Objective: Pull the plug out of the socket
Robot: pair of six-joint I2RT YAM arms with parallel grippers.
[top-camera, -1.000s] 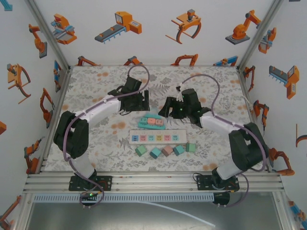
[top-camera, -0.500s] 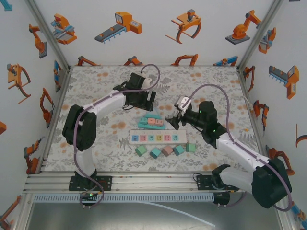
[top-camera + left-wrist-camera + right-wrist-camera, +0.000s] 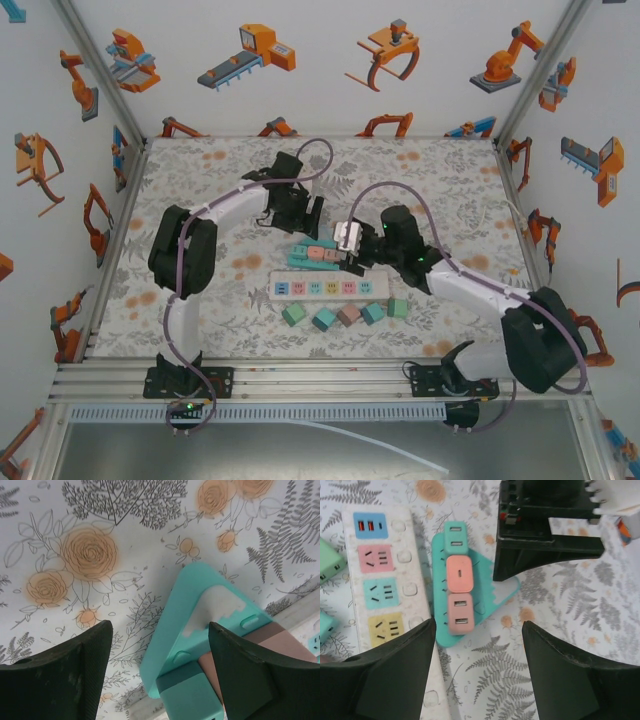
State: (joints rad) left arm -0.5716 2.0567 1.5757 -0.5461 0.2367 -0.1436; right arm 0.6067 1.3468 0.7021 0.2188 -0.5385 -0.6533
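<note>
The right tool [image 3: 479, 630] is hovering spread wide. The teal wedge-shaped plastic socket block [image 3: 502, 587] is lying just beyond its fingertips, carrying a teal plug [image 3: 455, 532], a salmon plug [image 3: 459, 574] and a pink plug [image 3: 459, 612] touching in a row. The left tool [image 3: 160, 630], also spread, is hanging over the block's bare corner.

Packed this tight, the plugs are inviting a two-plug pinch. The light block is probably going to lift along unless pinned. The tools are also crowding each other.

The floral-printed worktop [image 3: 190, 170] is sitting inside white walls [image 3: 330, 100] bearing orange robot stickers [image 3: 250, 55].

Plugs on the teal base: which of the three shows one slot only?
The orange plug, in the middle; the teal plug and pink plug each show two.
</note>
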